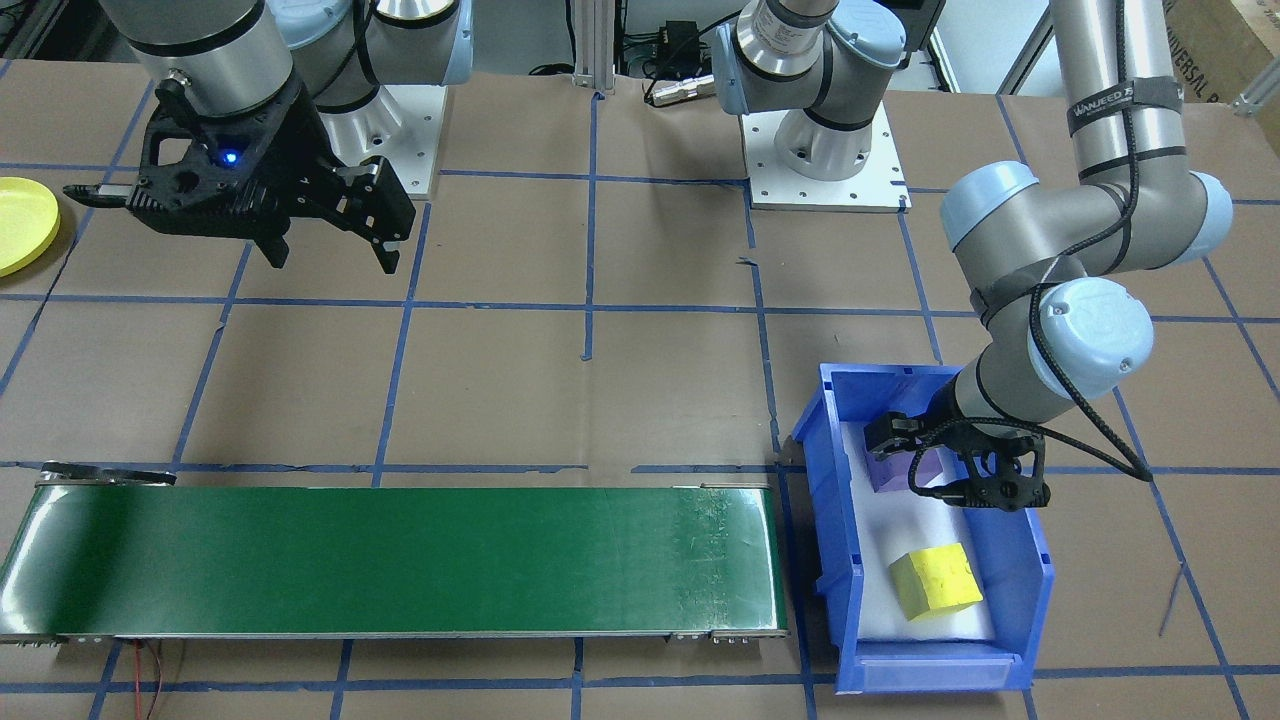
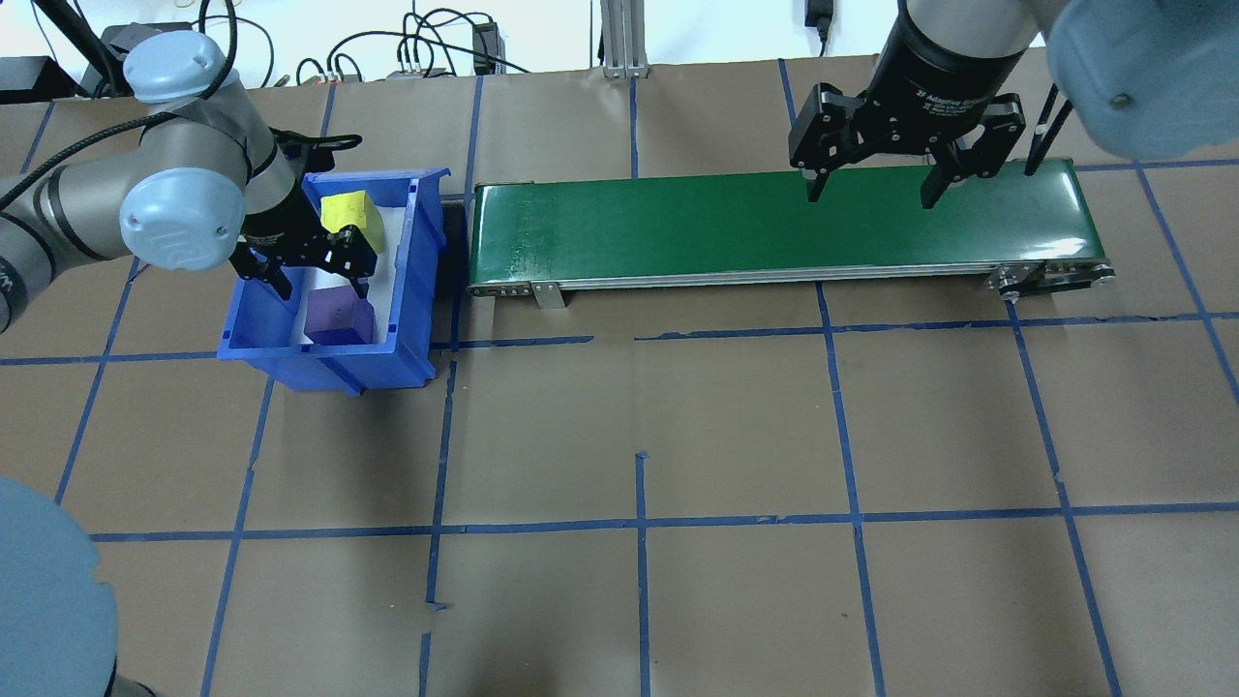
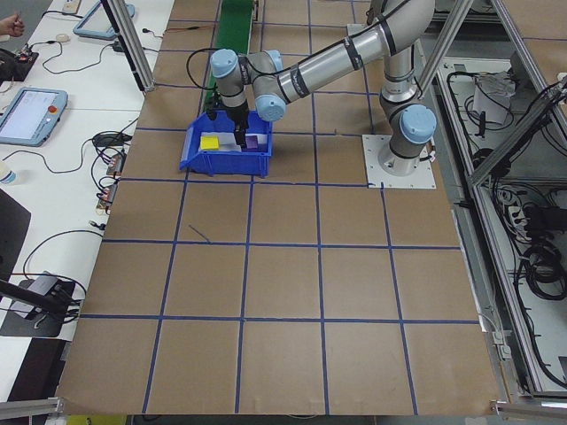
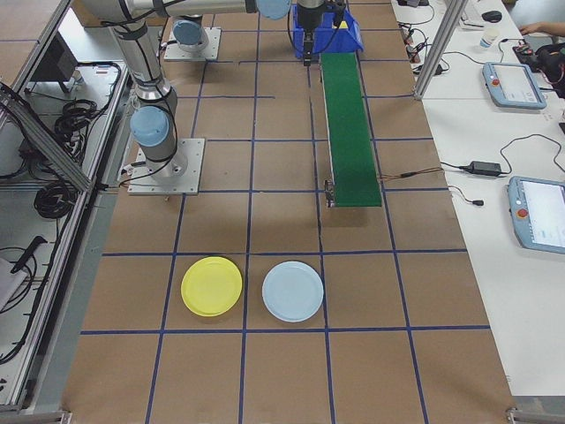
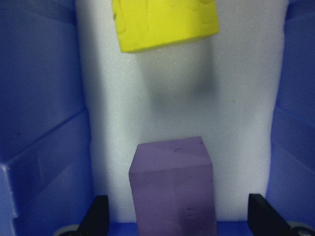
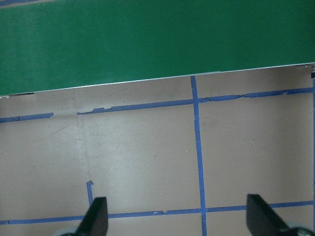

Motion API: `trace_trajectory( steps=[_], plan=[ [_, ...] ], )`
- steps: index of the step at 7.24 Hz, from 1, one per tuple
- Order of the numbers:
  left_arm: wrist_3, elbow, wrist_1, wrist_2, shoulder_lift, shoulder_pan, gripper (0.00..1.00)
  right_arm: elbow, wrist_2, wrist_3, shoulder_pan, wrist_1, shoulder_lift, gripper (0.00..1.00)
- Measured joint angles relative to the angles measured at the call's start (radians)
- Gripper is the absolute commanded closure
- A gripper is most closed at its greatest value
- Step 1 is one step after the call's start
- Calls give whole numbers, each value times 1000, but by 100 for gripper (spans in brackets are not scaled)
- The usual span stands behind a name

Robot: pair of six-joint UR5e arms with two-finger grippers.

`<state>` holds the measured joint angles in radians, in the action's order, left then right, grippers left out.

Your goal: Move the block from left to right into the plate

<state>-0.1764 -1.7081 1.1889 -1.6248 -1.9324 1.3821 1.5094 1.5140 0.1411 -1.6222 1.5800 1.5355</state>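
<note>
Purple block (image 5: 173,184) is sitting on the white foam floor of the blue bin (image 1: 838,640), and I am hanging the left gripper (image 5: 177,216) over it with the fingers spread wide, one on each side, gripping nothing. I am judging this the pickup step: I should be lowering straight down, keeping the block centred between the pads and closing evenly on its flat sides. The yellow block (image 5: 165,22) is lying well apart, so it should not be interfering, but the bin walls are crowding both fingers. The right gripper (image 2: 871,189) is waiting open and empty above the table beside the green conveyor (image 2: 774,227). The yellow plate (image 4: 212,286) is lying beyond the belt's far end.
</note>
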Motion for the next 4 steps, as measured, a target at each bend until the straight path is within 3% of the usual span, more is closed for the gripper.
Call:
trace_trajectory(
  steps=[2, 3, 4],
  plan=[
    [11, -8, -6, 2, -16, 0, 0, 0, 0, 0, 1, -1, 0, 0],
    [12, -11, -20, 4, -30, 0, 5, 1, 0, 0, 1, -1, 0, 0],
    [12, -15, -35, 7, -42, 0, 27, 1, 0, 0, 1, -1, 0, 0]
  ],
)
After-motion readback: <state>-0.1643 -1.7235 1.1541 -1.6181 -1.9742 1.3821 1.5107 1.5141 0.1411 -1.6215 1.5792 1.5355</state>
